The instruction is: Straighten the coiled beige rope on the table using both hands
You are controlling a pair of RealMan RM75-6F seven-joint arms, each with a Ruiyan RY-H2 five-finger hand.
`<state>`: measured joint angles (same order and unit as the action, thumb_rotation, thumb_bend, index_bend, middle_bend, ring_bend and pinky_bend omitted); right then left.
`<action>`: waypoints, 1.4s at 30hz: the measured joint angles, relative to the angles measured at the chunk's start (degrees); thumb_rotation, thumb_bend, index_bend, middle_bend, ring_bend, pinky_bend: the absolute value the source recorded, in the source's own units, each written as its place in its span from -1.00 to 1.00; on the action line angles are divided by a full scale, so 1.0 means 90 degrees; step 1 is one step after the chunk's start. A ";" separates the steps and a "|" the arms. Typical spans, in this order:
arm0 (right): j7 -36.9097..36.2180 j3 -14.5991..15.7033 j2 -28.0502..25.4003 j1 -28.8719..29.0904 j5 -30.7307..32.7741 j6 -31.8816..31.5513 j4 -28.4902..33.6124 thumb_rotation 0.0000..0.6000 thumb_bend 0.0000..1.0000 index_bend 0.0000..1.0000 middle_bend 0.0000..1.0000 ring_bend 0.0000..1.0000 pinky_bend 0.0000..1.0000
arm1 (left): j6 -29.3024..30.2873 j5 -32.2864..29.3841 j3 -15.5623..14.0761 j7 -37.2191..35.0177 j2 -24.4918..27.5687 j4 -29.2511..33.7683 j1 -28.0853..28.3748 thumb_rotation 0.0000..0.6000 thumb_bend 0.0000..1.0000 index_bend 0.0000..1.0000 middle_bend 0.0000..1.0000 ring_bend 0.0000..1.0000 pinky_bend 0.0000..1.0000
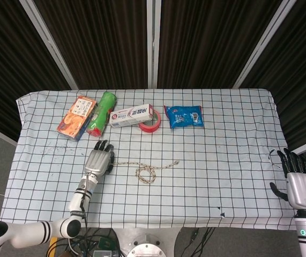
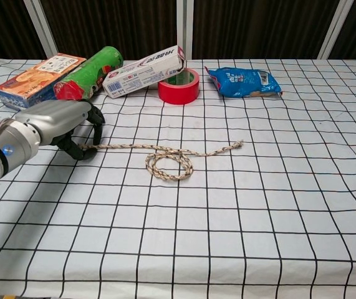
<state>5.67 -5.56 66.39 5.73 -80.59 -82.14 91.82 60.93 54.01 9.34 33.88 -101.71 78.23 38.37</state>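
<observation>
The beige rope (image 2: 165, 156) lies mid-frame, looped in the middle. The left hand (image 2: 56, 128) curls its fingers around the rope's left end; whether it truly grips, I cannot tell. The right hand (image 1: 301, 184) waits at lower right, fingers apart, holding nothing. Next it should probably take the other end.

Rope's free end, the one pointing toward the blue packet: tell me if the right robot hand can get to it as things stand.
Probably yes. The right robot hand hangs open off the table's right edge, and only bare checked cloth lies between it and the rope. It's a long reach, though.
</observation>
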 measured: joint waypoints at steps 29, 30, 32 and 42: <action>0.0771 0.0208 0.0152 0.0611 -0.0460 0.0871 0.0400 1.00 -0.60 -1.00 -1.00 -1.00 -1.00 | 0.0104 0.0314 -0.0048 -0.0248 0.0145 0.0133 -0.0081 1.00 -0.26 0.17 -0.55 -1.00 -0.79; 0.0853 0.0206 0.0193 0.0693 -0.0474 0.0978 0.0432 1.00 -0.60 -1.00 -1.00 -1.00 -1.00 | 0.0099 0.0308 -0.0047 -0.0251 0.0144 0.0124 -0.0083 1.00 -0.26 0.17 -0.55 -1.00 -0.79; 0.1069 0.0189 0.0324 0.0903 -0.0484 0.1244 0.0482 1.00 -0.60 -1.00 -1.00 -1.00 -1.00 | 0.0085 0.0298 -0.0042 -0.0263 0.0145 0.0117 -0.0085 1.00 -0.26 0.17 -0.55 -1.00 -0.79; 0.1755 -0.0137 0.1235 0.1962 0.0177 0.2528 0.0223 1.00 -0.56 -0.84 -0.97 -1.00 -1.00 | 0.0111 0.0273 -0.0033 -0.0172 0.0256 0.0300 -0.0089 1.00 -0.26 0.17 -0.53 -1.00 -0.79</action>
<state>21.46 -6.80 77.50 23.39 -78.99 -59.39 93.83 61.92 56.46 9.04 32.34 -99.41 80.93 37.57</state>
